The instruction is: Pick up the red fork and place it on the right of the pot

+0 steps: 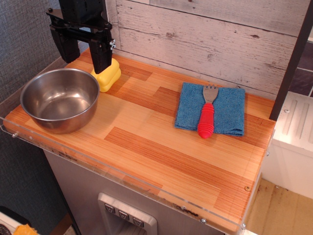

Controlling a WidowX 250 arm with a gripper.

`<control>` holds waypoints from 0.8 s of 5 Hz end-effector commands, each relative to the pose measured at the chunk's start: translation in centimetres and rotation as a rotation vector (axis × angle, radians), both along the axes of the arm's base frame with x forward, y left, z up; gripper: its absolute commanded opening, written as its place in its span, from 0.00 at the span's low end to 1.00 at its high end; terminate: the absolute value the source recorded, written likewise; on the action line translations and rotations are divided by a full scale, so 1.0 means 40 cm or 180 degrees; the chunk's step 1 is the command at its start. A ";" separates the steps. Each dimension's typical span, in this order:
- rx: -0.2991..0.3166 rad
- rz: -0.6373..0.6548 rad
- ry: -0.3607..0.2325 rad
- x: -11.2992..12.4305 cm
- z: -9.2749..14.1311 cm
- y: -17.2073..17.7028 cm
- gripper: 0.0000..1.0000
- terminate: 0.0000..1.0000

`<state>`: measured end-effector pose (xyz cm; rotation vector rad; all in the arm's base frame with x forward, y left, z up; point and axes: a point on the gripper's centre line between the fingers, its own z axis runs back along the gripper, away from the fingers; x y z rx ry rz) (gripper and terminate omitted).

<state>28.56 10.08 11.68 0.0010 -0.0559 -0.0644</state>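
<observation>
1. Tool: black, two long fingers hanging down at the back-left corner of the counter. Fingers spread apart, a clear gap between them, nothing pinched.
2. Right finger sits in front of the yellow pepper toy; cannot tell whether it touches. Left finger is above the back rim of the pot.
3. Pot: shiny steel bowl, upright, no handles, at the left end of the counter, close to the front-left edge. Inside looks bare.
4. Yellow pepper toy stands just behind and right of the pot, near its rim.
5. Red fork: lies flat on the blue cloth at the right side of the counter, well apart from the pot and the tool. Grey tines point toward the back wall, ribbed red handle points toward the front edge; handle tip reaches the cloth's front edge.
6. Blue cloth: folded, roughly square, flat on the counter.
7. Whitewashed plank wall runs behind the counter; a clear plastic lip edges the counter front.
</observation>
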 end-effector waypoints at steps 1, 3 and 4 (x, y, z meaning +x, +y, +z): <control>0.0000 0.0000 0.0000 0.000 0.000 0.000 1.00 0.00; -0.0582 -0.0337 0.0003 0.035 -0.062 -0.191 1.00 0.00; -0.0600 -0.0616 0.0061 0.031 -0.079 -0.281 1.00 0.00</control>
